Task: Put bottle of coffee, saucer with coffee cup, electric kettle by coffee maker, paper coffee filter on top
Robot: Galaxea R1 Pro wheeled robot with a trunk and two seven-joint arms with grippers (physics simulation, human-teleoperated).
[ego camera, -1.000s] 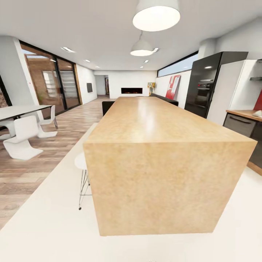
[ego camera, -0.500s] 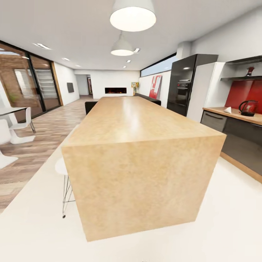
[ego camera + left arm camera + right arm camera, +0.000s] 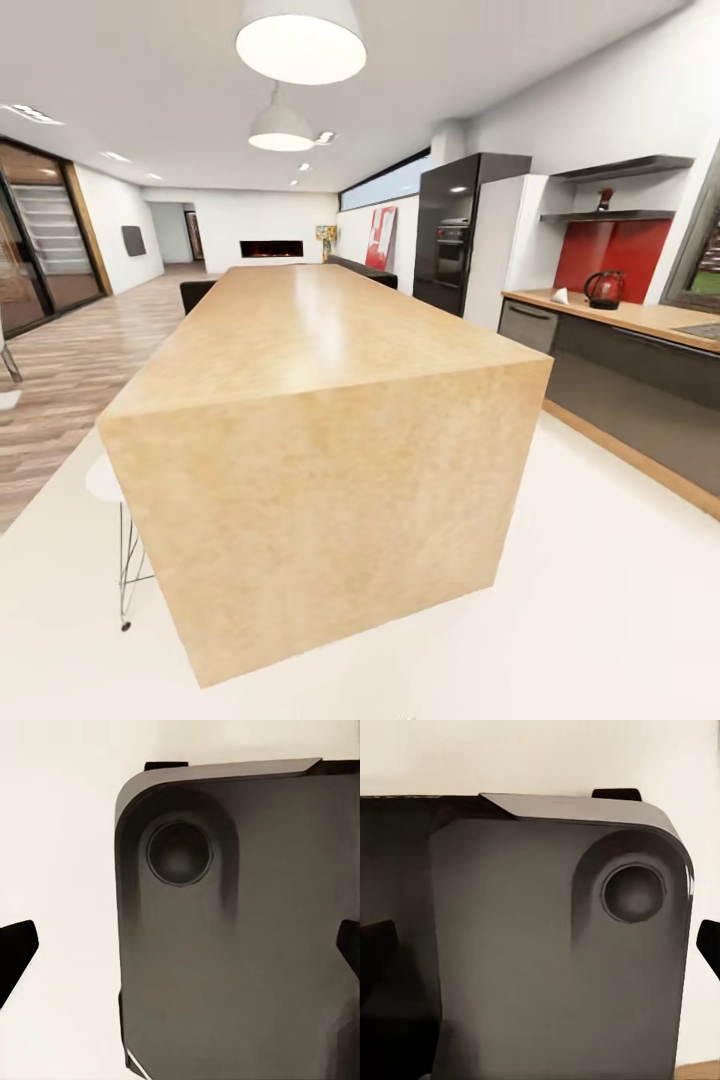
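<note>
Both tools, the left tool (image 3: 180,949) and the right tool (image 3: 544,945), are wide open and empty, so drive slowly round the island (image 3: 330,440) corner toward the electric kettle (image 3: 603,288) by the surface's (image 3: 645,319) back edge.

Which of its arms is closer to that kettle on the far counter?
Probably the right: the kettle stands far off toward the robot's right, while left gripper and right gripper both hang over its base.

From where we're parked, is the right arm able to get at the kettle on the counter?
Probably not. The kettle stands far off on the counter, with open floor between, and the right gripper hangs open over the robot's own base.
</note>
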